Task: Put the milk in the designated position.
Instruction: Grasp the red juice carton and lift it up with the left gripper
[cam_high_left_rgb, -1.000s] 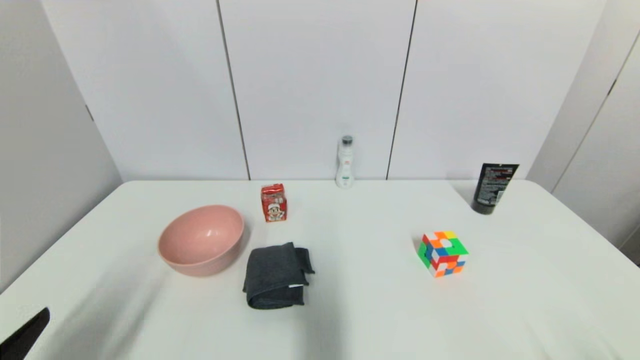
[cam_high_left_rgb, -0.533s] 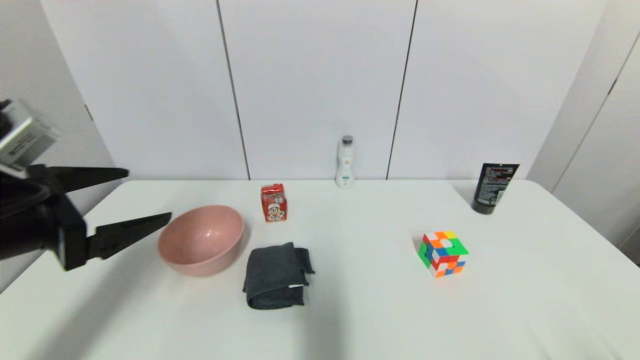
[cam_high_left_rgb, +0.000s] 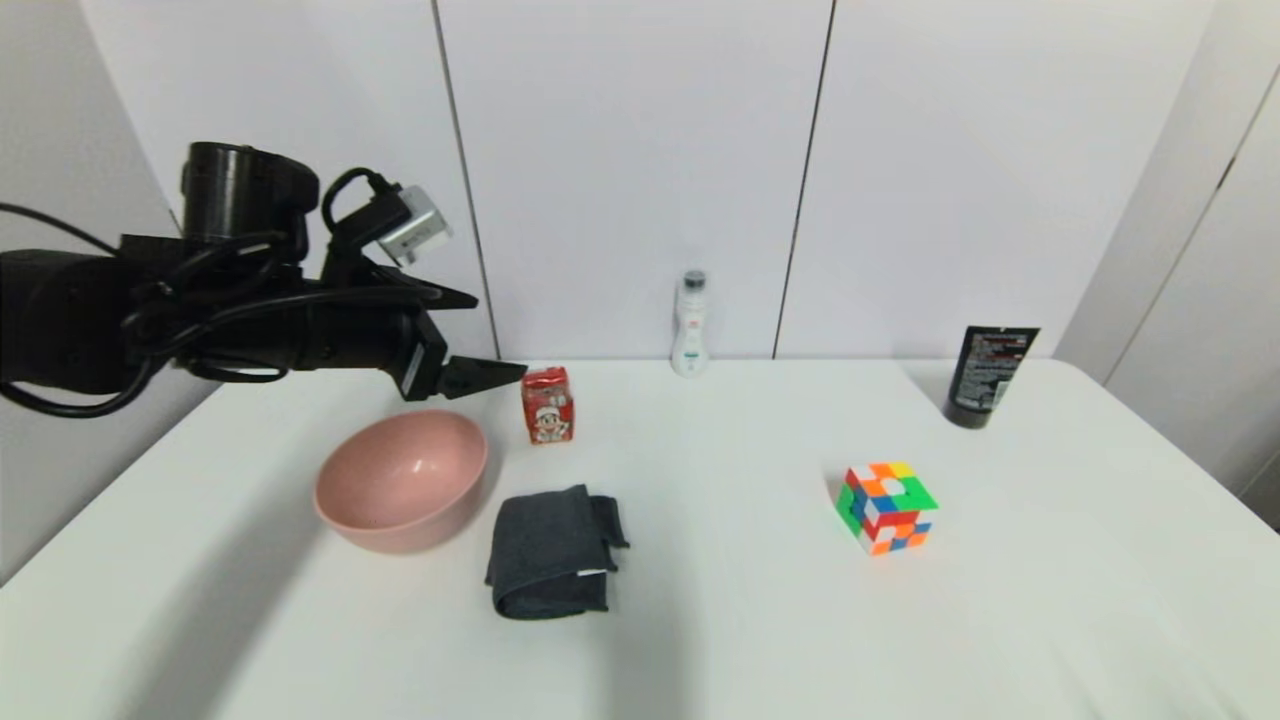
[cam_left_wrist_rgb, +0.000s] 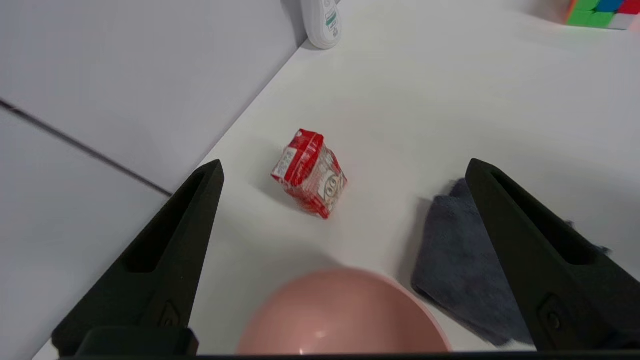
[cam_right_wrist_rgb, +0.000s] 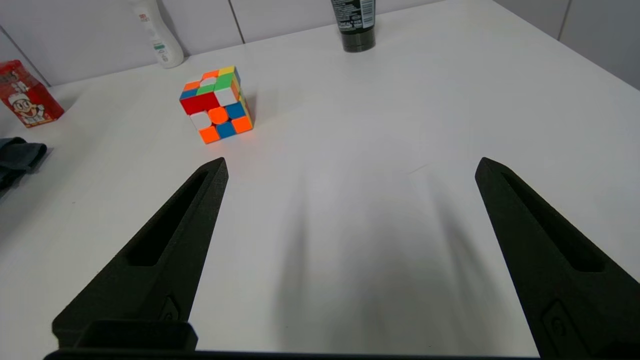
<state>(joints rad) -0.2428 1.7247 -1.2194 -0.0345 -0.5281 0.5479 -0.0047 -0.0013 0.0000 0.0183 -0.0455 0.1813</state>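
Not much done yet on this one. The milk (cam_high_left_rgb: 547, 405) is standing upright on the tabletop (cam_high_left_rgb: 720, 600) near the back wall, just beside the pink bowl (cam_high_left_rgb: 402, 479) and behind the dark folded cloth (cam_high_left_rgb: 553, 551), and nothing is touching it. I've got the left pincer (cam_high_left_rgb: 480, 345) up in the air above the bowl with its tips pointing at the carton and close to it. In the left wrist view the fingers are spread wide with the carton sitting in the gap ahead of them, so no grip so far. The right pincer (cam_right_wrist_rgb: 350, 165) is parked low over the bare right side of the tabletop, also wide open and holding nothing.

So what's left, as I read it: close the gap, clamp the carton, lift, carry, set down. I can't see any marked spot for it.

Headcount: one milk carton, one bowl, one cloth, one slim white bottle (cam_high_left_rgb: 690, 325) at the wall, one black tube (cam_high_left_rgb: 988, 376) at the far right, one puzzle cube (cam_high_left_rgb: 886, 506).
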